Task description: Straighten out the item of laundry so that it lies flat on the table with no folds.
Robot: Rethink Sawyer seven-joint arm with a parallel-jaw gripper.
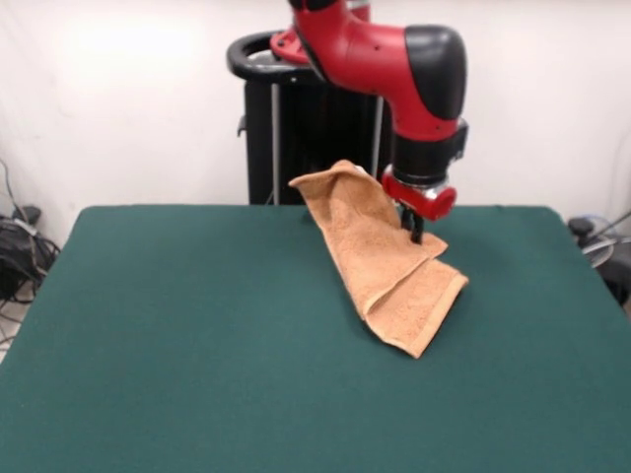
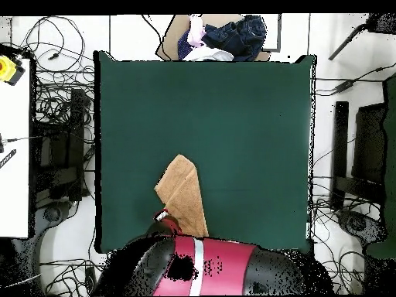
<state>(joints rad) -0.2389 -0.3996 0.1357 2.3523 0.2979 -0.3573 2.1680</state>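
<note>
We see small orange-tan terry-cloth towel (image 1: 380,256) folded double, draped from raised far corner down to near corner on large dark green felt tabletop (image 1: 197,335). Red-and-black arm's gripper (image 1: 415,229) sits at towel's edge; whether jaws are apart or clamped on cloth, we cannot tell. Overhead view: towel's (image 2: 182,193) long axis runs away from robot base, gripper (image 2: 163,219) at its base-side end. We judge next pull must follow that axis.
</note>
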